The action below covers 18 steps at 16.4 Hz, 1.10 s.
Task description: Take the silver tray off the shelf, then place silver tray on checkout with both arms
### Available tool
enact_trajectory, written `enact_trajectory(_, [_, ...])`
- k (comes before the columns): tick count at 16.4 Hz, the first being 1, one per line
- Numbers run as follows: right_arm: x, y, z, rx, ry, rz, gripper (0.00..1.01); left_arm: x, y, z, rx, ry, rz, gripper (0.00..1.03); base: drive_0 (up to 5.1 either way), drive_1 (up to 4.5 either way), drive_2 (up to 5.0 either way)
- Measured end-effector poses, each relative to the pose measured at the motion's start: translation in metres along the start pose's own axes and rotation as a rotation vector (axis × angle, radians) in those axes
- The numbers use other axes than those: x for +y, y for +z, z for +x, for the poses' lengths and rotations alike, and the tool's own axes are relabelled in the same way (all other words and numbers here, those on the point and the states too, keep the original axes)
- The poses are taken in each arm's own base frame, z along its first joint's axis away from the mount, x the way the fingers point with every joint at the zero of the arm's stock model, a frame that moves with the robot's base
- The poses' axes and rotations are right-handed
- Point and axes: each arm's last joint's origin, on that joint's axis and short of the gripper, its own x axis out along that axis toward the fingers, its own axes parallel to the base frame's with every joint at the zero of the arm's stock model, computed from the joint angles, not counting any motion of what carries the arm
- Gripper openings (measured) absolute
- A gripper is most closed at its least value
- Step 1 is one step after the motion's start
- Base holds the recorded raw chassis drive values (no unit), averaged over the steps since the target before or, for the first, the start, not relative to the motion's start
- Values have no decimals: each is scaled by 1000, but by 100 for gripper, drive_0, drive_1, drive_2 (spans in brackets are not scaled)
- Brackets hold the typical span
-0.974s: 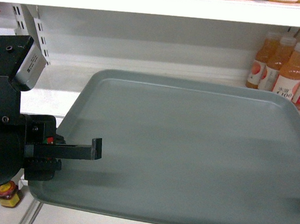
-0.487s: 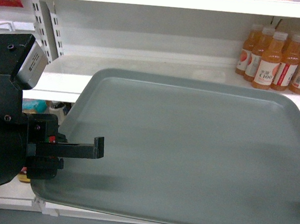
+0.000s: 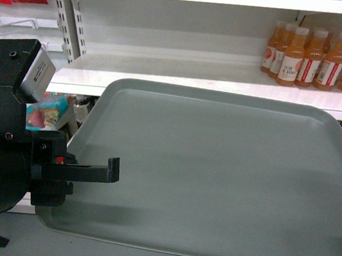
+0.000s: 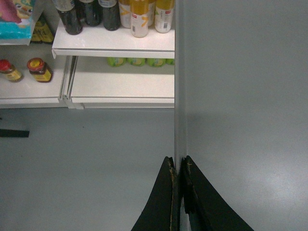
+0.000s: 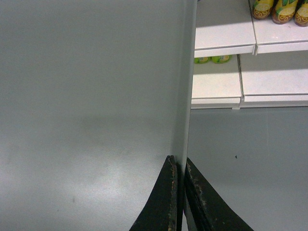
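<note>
Both grippers are pinching the silver tray (image 3: pixel 214 179) between them, left gripper (image 4: pixel 179 166) at its nine o'clock rim, right gripper (image 5: pixel 179 166) at three, the shelf (image 3: pixel 192 82) lying at twelve.

One silver tray (image 3: pixel 214 179), eight orange bottles (image 3: pixel 307 56)

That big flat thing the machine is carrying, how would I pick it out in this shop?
Start at the white shelf with orange drink bottles at its right end. In front of it, off the board, hangs the silver tray, pinched at its side rims by the left gripper and right gripper. It is plain matte grey-green, round-cornered and bare.
</note>
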Motion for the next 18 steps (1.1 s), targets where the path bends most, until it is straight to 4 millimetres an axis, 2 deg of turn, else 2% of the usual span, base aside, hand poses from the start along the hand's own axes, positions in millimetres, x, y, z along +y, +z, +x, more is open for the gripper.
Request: enact_trajectory(18, [0, -1, 0, 3, 1, 4, 2, 0, 0, 0, -1, 0, 0, 2, 6, -397, 409])
